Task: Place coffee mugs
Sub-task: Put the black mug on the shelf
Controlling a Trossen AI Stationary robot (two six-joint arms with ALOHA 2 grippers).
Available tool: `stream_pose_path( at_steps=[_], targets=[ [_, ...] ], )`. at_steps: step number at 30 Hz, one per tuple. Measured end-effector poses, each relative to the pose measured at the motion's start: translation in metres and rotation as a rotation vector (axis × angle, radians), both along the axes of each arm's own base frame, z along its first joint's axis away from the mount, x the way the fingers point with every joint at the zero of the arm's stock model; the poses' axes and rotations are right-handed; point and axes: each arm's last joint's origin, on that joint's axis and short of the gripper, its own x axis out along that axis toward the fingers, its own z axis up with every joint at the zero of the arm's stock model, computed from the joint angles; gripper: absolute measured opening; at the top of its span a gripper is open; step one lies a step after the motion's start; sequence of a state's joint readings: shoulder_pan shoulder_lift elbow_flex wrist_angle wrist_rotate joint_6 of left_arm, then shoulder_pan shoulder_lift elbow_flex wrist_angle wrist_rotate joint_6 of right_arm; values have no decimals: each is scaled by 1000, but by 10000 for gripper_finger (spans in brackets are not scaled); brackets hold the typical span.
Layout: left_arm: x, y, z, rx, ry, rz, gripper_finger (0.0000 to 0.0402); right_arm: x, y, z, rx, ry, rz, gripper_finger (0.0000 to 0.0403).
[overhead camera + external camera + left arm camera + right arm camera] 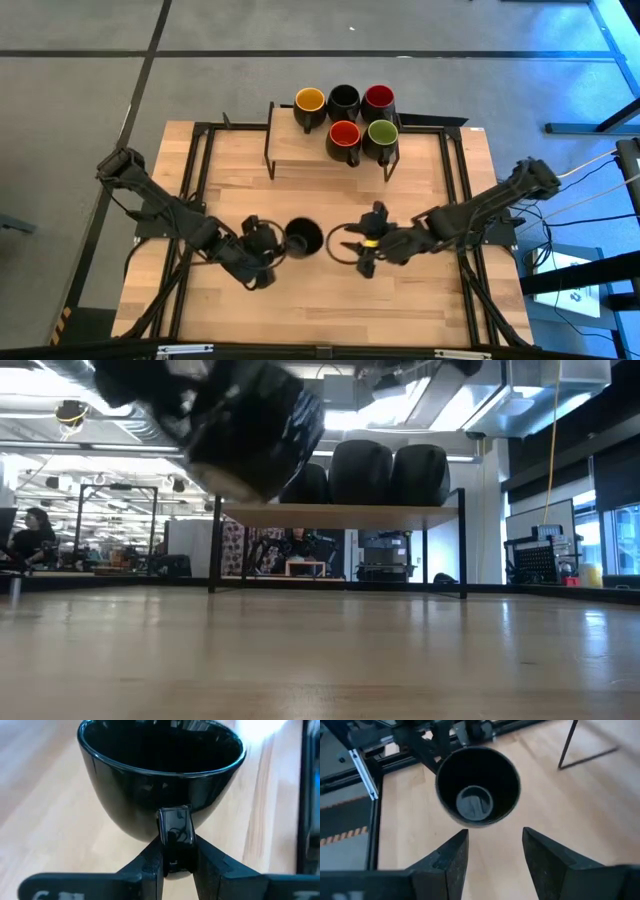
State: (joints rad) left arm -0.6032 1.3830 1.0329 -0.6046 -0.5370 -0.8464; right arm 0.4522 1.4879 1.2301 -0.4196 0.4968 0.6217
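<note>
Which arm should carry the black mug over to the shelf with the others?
Left. The left gripper is shut on the black mug by its handle, and the low view shows it off the table. The right gripper is open and empty, facing the mug. Five mugs already sit on the shelf.

From overhead, I look straight down on the whole table and both arms. My low camera sits at table-top height, facing level across the wood to the shelf and room beyond. My left wrist camera hangs very close behind the black mug; my right wrist camera faces into that same mug's mouth from slightly farther back.
</note>
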Motion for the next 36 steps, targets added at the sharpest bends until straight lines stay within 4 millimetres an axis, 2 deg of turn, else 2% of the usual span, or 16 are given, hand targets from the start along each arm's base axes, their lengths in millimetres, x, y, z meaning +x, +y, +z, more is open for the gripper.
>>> stream_pose_path(
  at_steps=[7,12,17,27,31,36],
  targets=[
    [15,14,33,0,-211,276,66,-33,-18,32,-116,-23,15,175],
    [21,29,42,66,-345,477,66,-52,-29,47,-183,-39,-6,175],
    [30,53,43,127,-384,607,66,-62,-35,52,-242,-26,-42,175],
    [48,114,39,227,-312,724,66,-66,-38,48,-294,16,-75,175],
    [52,129,37,245,-305,724,66,-66,-39,49,-299,14,-83,175],
    [54,144,21,243,-317,749,66,-67,-39,49,-313,8,-103,175]
  ],
)
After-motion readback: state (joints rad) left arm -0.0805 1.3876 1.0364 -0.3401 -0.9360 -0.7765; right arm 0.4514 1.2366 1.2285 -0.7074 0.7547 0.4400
